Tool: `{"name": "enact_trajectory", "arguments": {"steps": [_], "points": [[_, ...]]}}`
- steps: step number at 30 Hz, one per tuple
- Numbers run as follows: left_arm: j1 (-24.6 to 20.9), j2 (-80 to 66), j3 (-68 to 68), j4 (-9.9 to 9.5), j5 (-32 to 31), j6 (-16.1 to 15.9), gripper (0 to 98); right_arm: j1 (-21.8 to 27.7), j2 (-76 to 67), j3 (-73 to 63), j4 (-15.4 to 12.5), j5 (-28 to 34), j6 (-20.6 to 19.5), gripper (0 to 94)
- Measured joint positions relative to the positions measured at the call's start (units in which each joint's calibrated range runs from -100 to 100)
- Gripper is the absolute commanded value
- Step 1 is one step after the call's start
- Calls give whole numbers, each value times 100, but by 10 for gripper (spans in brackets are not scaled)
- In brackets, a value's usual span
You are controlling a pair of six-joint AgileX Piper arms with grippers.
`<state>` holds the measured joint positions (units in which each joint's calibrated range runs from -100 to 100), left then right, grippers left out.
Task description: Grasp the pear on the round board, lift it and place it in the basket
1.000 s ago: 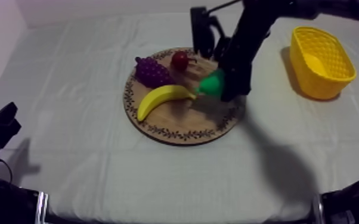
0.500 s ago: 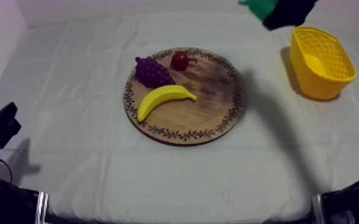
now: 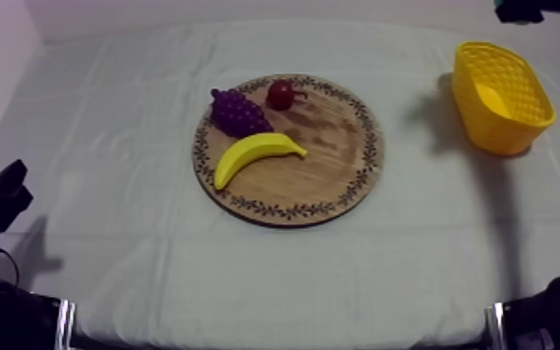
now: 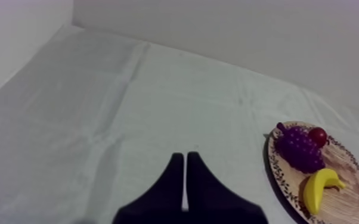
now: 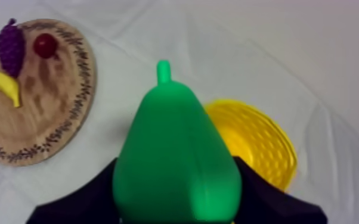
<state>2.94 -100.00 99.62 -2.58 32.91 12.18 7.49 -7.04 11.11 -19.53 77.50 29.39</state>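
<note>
The green pear (image 5: 176, 156) hangs in the air with my right gripper (image 5: 177, 186) shut on it, a black finger on each side. Beyond the pear lies the yellow basket (image 5: 259, 143), and the round wooden board (image 5: 50, 101) is off to the other side. From above, a dark part of my right arm (image 3: 526, 9) shows over the far right corner, beyond the basket (image 3: 500, 96). The board (image 3: 330, 158) sits mid-table. My left gripper (image 4: 185, 173) is shut on nothing, its fingers together over bare cloth at the table's near left (image 3: 3, 194).
A banana (image 3: 254, 154), a bunch of grapes (image 3: 237, 114) and a small red fruit (image 3: 281, 93) lie on the board's left half. Open cloth stretches between the board and the basket. The basket stands near the table's right edge.
My right gripper lifted the pear off the board and carried it up and to the right, toward the basket. The left arm has not moved.
</note>
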Motion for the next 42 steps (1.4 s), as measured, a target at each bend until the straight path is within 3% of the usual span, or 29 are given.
{"name": "enact_trajectory", "arguments": {"steps": [15, 20, 24, 29, 37, 42], "points": [[0, 0, 0, 0, 0, 0, 1, 406, 974, 787, 223, -1432, -124, 357], [0, 0, 0, 0, 0, 0, 1, 501, 1283, 846, 258, -1682, -177, 470], [0, 0, 0, 0, 0, 0, 1, 542, 1266, 899, 303, -1730, -338, 561], [0, 0, 0, 0, 0, 0, 1, 613, 1021, 1065, 327, -1678, -493, 598], [0, 0, 0, 0, 0, 0, 1, 712, 229, 1170, 373, -1190, -684, 586], [0, 0, 0, 0, 0, 0, 1, 794, -645, 1390, 446, -933, -790, 516]]}}
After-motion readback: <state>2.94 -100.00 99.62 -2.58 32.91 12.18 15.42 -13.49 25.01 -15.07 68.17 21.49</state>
